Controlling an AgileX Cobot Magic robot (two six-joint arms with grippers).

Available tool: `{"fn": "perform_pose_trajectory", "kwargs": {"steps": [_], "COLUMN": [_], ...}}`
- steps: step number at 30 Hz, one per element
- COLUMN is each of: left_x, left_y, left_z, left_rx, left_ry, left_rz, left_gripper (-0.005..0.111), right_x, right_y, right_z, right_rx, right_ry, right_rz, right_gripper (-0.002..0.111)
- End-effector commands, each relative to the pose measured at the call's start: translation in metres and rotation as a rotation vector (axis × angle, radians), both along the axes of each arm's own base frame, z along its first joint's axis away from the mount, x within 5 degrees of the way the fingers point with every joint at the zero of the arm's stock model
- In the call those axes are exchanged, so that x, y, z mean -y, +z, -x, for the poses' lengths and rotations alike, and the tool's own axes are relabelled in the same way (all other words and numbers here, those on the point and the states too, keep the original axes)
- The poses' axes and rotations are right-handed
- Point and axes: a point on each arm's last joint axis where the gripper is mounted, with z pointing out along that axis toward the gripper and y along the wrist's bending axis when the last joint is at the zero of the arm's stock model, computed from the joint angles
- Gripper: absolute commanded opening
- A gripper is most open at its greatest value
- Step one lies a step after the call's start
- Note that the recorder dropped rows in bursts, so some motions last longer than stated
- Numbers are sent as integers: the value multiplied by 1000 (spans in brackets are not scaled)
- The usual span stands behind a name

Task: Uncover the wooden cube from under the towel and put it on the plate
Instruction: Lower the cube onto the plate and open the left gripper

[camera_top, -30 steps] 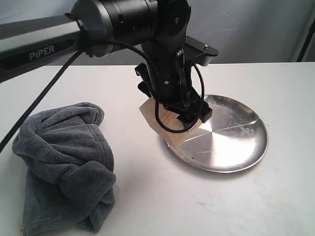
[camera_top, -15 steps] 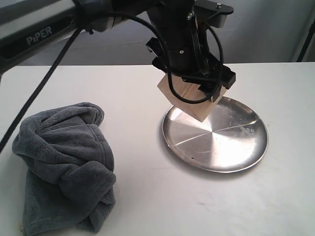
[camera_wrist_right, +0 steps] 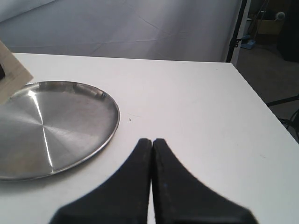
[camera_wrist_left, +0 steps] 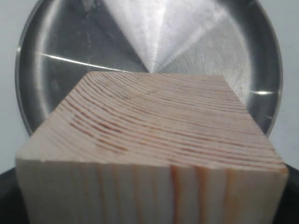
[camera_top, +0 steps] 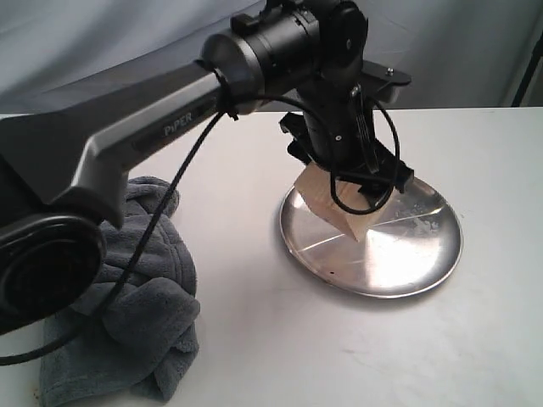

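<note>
The left gripper (camera_top: 352, 182) clamps the wooden cube (camera_top: 327, 202) between its jaws, holding it tilted on one corner above the plate (camera_top: 416, 246), toward the dish's 10 o'clock side. Whether the low corner touches the metal cannot be told. Close up, the cube (camera_wrist_left: 154, 154) is pale softwood with fine parallel reddish-brown grain lines and sharp, square edges. Behind it the plate (camera_wrist_left: 70, 42) is round, shallow, brushed steel with bright radial glints and a raised rim.

White lettering (camera_top: 176, 128) on the arm's grey casing reads "PiPER".

The towel (camera_top: 144, 288), thick, fluffy and grey-blue, lies crumpled on the smooth white table (camera_top: 280, 339) at 8 o'clock from the plate, well apart from it.

The right gripper (camera_wrist_right: 152, 142) has its matte black, tapered fingers pressed together on nothing, over bare table beside the plate (camera_wrist_right: 51, 126).
</note>
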Motion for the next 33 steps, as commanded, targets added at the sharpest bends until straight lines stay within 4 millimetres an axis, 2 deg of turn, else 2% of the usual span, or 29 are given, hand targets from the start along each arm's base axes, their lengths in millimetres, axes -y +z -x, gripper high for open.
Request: {"fn": "perform_pose_trajectory", "kwargs": {"steps": [1,8,18,21,26,33], "left_x": [6,8,8,8,8,8], "left_y": [-15,-40,-59,-60,-60,-60], "left_z": [-2,-5,-7,-7,-7,-7], "left_rx": [-14,-41,-55,-52,-52,-52], "left_ry": [10,6,5,-1,-1,-1], "left_rz": [3,-38,-73,-78,-78,-78], "left_gripper": [12,12,12,24,55,78], "right_x": [0,0,0,0,0,0], "right_y": [-1,-1,-1,-1,-1,-1], "right_z": [0,0,0,0,0,0], "right_rx": [3,3,3,3,3,3], "right_ry": [-1,-1,-1,-1,-1,-1], "right_rz": [-13,-13,-13,-13,-13,-13], "right_gripper": [0,0,0,0,0,0]}}
